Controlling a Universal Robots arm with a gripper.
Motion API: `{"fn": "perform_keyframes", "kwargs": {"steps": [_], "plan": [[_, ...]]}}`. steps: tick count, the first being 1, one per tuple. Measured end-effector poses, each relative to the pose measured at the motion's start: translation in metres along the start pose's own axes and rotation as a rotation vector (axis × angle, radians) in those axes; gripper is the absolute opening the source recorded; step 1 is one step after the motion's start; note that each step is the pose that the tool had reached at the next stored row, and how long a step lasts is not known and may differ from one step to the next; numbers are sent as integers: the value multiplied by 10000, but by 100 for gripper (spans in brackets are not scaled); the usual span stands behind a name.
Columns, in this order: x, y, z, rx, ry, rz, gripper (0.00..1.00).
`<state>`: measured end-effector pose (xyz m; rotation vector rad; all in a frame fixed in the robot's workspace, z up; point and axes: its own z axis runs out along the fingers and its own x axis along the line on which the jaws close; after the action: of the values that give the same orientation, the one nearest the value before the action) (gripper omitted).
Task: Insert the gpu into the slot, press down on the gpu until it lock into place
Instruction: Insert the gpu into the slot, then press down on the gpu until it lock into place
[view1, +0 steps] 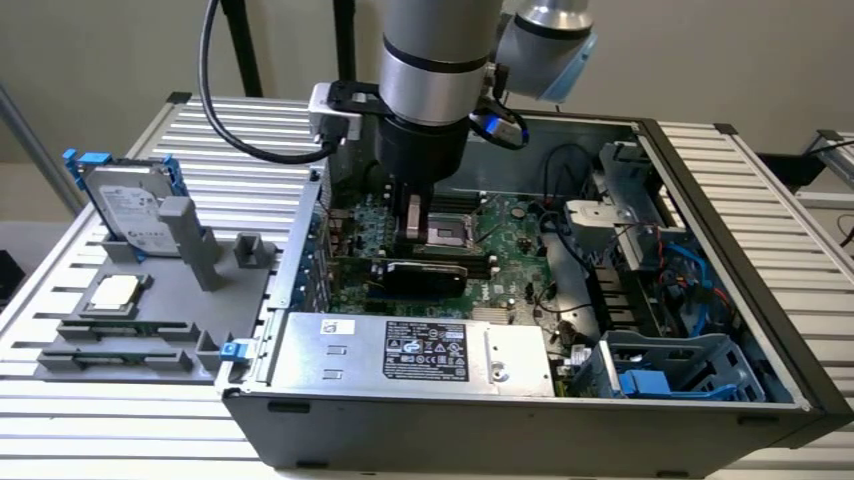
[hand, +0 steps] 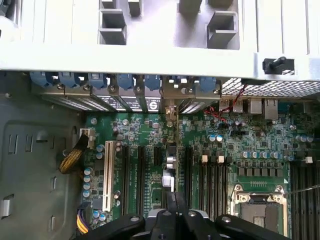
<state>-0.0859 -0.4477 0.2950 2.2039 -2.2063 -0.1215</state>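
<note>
The gpu (view1: 422, 276), a thin black card, stands on edge on the green motherboard (view1: 514, 270) inside the open computer case. In the wrist view the gpu (hand: 169, 172) appears edge-on, running from the rear brackets toward my fingers. My gripper (view1: 415, 238) hangs straight above the card's top edge, its fingers (hand: 170, 212) pressed together with nothing between them. I cannot tell if they touch the card. The slot is hidden beneath the card.
A silver power supply box (view1: 414, 350) fills the case's near side. The processor socket (hand: 257, 210) and black memory strips (hand: 212, 182) lie beside the card. A grey fixture (view1: 134, 300) holding a hard drive (view1: 127, 205) sits outside the case at the exterior view's left.
</note>
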Motion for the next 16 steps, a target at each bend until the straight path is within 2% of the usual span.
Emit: {"fn": "perform_keyframes", "kwargs": {"steps": [16], "plan": [[0,1,-1,-1,2,1,11]]}}
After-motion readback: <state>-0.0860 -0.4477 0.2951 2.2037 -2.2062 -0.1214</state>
